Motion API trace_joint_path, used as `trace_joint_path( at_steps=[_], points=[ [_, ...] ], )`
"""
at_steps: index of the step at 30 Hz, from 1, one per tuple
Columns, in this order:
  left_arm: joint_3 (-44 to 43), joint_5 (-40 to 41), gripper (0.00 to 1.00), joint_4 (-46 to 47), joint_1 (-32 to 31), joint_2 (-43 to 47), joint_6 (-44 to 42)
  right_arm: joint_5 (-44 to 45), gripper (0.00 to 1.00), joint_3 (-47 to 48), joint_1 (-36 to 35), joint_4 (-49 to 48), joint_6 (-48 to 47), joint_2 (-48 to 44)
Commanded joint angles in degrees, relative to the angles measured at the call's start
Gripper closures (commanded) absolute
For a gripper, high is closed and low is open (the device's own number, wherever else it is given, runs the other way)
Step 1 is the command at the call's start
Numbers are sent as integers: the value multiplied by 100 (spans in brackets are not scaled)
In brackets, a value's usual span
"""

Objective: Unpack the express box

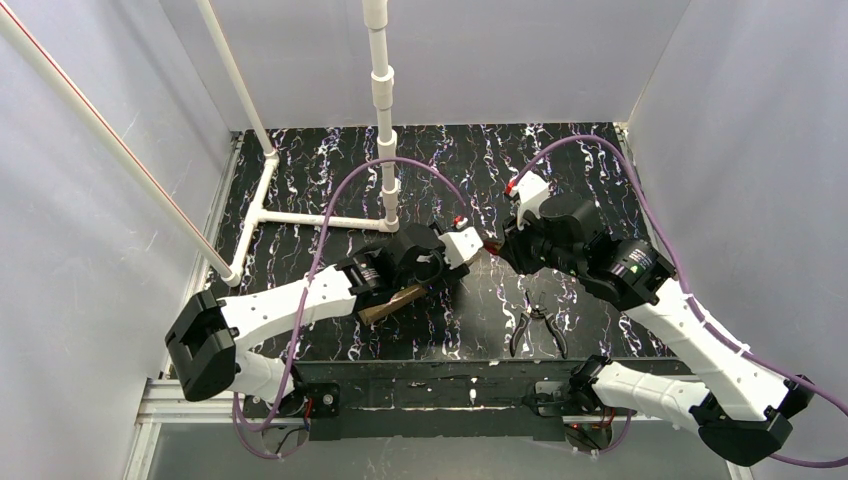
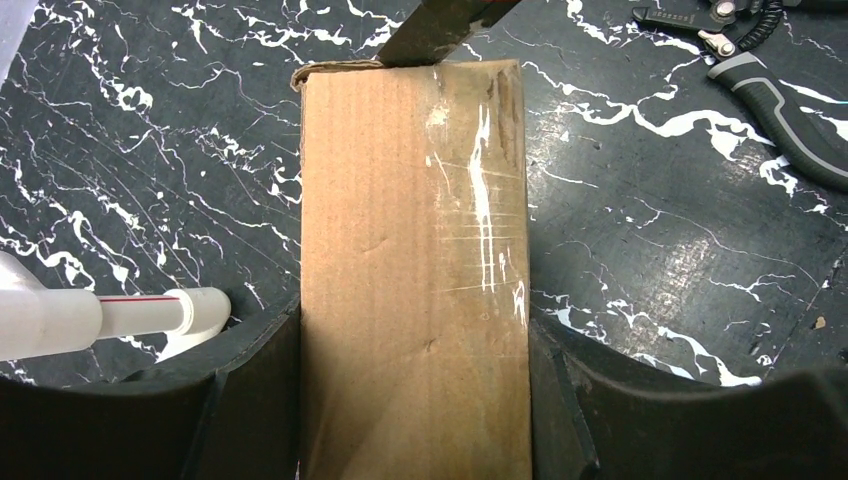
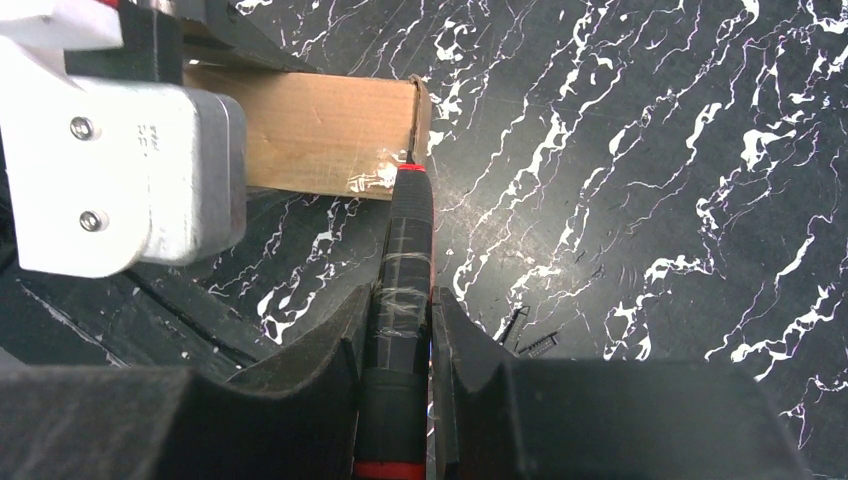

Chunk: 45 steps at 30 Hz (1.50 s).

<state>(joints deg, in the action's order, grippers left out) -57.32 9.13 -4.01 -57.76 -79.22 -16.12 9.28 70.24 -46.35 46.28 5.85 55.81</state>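
Left wrist cam: left fingers [image 2: 250, 395] clamp the box [image 2: 415, 270] by its long sides, around the middle of the surface [image 2: 650, 250], while right fingers [image 3: 320, 375] pinch a black tool [image 3: 408, 250], tip right at the box's end.

The left gripper [image 2: 413, 380] clamping the express box [image 2: 415, 200] and the right gripper [image 3: 400, 320], its black-and-red tool [image 3: 408, 230] set at the box's end, crowd the middle of the table [image 1: 470, 160]. Pliers [image 1: 537, 330] lie front right. A white pipe frame [image 1: 300, 218] blocks the rear left. Bare table shows at the rear right.
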Motion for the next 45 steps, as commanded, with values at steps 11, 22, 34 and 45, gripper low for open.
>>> trace_joint_path(
  at_steps=[11,22,34,45],
  points=[
    [278,-201,62,-63,326,419,359,-310,99,-191,-59,497,142,-77],
    [239,-316,63,-21,326,344,379,-231,99,-92,-59,422,169,-268],
    [377,-537,63,101,323,470,471,-132,99,-1089,-59,-820,394,-1028],
    [265,-661,61,-165,326,426,395,4,99,-891,-59,-1142,355,-1269]
  ],
)
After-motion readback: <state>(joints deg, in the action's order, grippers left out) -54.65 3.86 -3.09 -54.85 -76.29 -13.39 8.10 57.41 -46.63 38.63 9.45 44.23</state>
